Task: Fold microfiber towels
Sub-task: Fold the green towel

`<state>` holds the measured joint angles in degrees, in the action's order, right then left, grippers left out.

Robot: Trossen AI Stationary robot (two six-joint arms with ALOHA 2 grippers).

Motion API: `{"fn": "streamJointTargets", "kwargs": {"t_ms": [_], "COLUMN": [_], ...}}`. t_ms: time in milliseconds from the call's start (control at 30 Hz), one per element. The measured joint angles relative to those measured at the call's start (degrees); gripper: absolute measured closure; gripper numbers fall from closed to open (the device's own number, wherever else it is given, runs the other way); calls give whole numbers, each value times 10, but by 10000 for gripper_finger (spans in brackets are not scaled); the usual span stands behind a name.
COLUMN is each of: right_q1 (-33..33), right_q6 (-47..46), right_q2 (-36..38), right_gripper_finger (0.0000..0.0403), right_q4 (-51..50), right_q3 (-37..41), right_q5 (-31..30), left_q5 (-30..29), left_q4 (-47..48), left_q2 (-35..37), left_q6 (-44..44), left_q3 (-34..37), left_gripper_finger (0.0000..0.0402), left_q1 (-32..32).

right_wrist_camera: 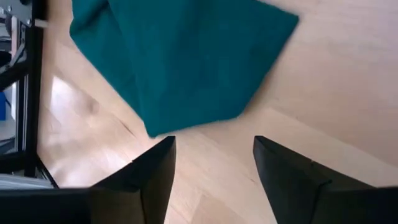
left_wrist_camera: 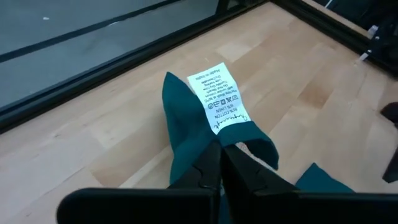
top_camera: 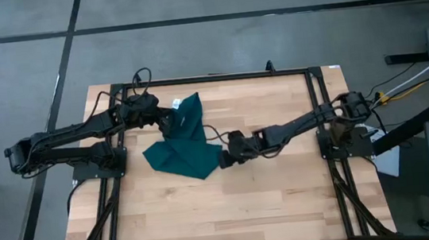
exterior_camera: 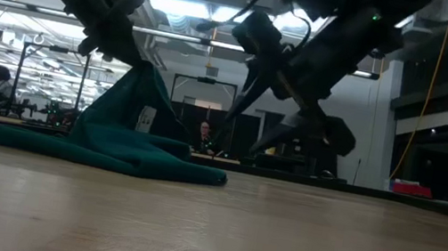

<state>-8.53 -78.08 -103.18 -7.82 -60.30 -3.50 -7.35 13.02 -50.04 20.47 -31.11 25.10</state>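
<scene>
- Towel [top_camera: 181,143]: dark teal cloth, rumpled, partly lifted. Lies on the wood bench [top_camera: 231,206] a bit left of centre, nearer the far edge than the near one.
- Far end of towel is pulled up into a peak; rest spreads flat on the bench toward the middle, w/ one corner pointing at the right gripper.
- White care label [left_wrist_camera: 219,98] sticks up from the raised edge, printed text facing the left wrist cam. Also seen as a small white tab in the high view [top_camera: 177,103] & low view [exterior_camera: 146,119].
- Left gripper [top_camera: 165,122]: over the far-left part of the bench, fingers together & clamped on the towel's raised edge just below the label. In the left wrist view [left_wrist_camera: 222,163] the two dark fingers [left_wrist_camera: 205,171] meet on the cloth w/ no gap.
- Right gripper [top_camera: 225,157]: near bench centre, just beside the towel's right corner, not touching it. Fingers spread wide apart, nothing between them; right wrist view [right_wrist_camera: 214,163] shows bare wood in the gap & the towel corner [right_wrist_camera: 186,62] just ahead of the tips.
- Low view: towel [exterior_camera: 113,140] forms a tent shape hanging from the left gripper; right gripper [exterior_camera: 263,105] is angled down, off the bench surface.
- A person [exterior_camera: 204,133] seated in the room beyond the bench.
</scene>
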Motion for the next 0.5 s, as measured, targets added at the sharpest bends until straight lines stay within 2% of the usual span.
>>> {"fn": "streamJointTargets", "kwargs": {"t_ms": [233,500], "right_q1": [23,40], "right_q6": [29,91], "right_q2": [-24,-85], "right_gripper_finger": [196,215], "right_q4": [-51,-105], "right_q3": [-28,-105], "right_q5": [62,78], "left_q5": [0,0], "left_q4": [-23,-2], "left_q2": [0,0], "left_q6": [-7,-12], "left_q3": [0,0], "left_gripper_finger": [399,399], "left_q1": [0,22]}}
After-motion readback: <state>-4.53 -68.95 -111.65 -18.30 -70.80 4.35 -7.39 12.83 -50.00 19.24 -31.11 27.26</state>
